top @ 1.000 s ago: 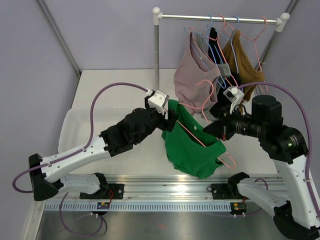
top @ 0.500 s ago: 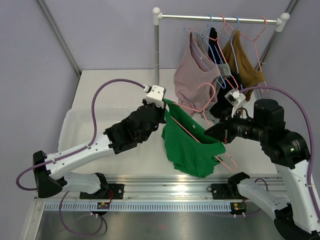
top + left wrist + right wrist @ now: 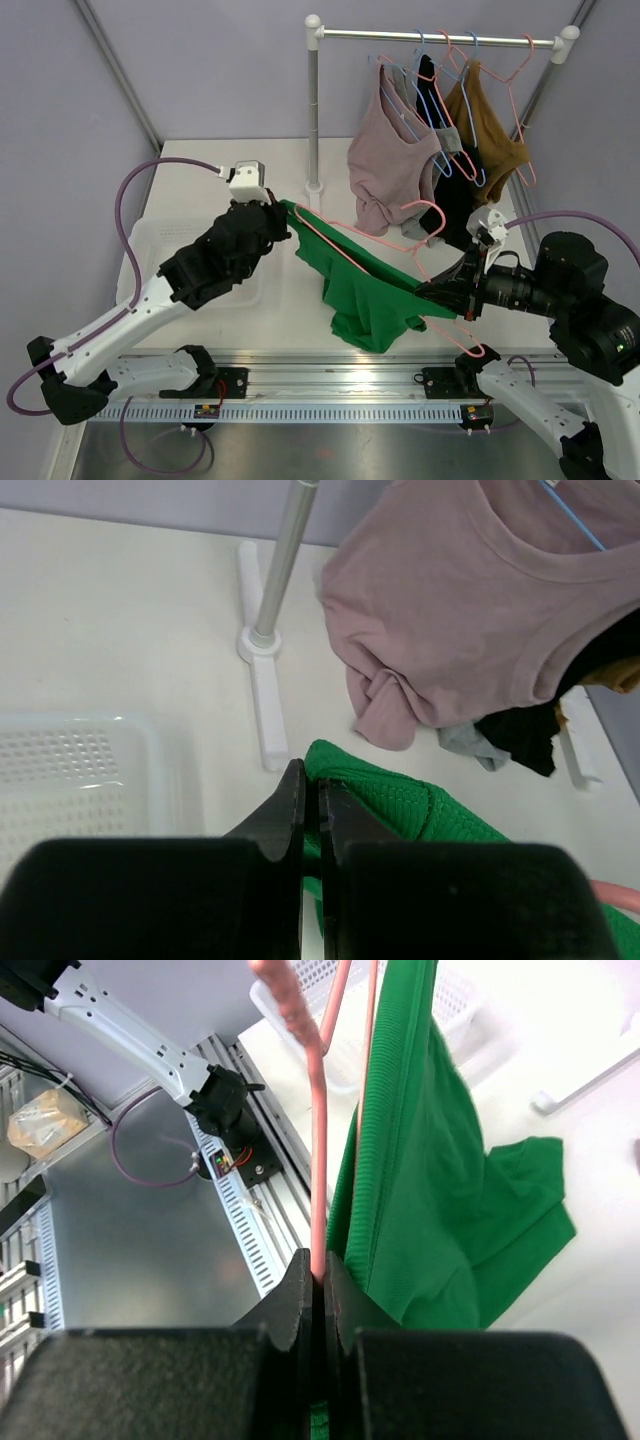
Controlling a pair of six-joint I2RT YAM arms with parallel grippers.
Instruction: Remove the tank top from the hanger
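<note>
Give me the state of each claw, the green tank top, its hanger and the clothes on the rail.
left claw, shut on green tank top edge.
right claw, shut on pink hanger.
green tank top, stretched between the claws, hanger threaded through it.
pink hanger, off the rail, tilted.
mauve top, hanging on the rail.
brown top, hanging on the rail.
black garment, hanging on the rail.

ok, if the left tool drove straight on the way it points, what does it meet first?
Left tool is shut on the green tank top; past that, probably the mauve top or the rack's upright. Depth unclear.
</note>
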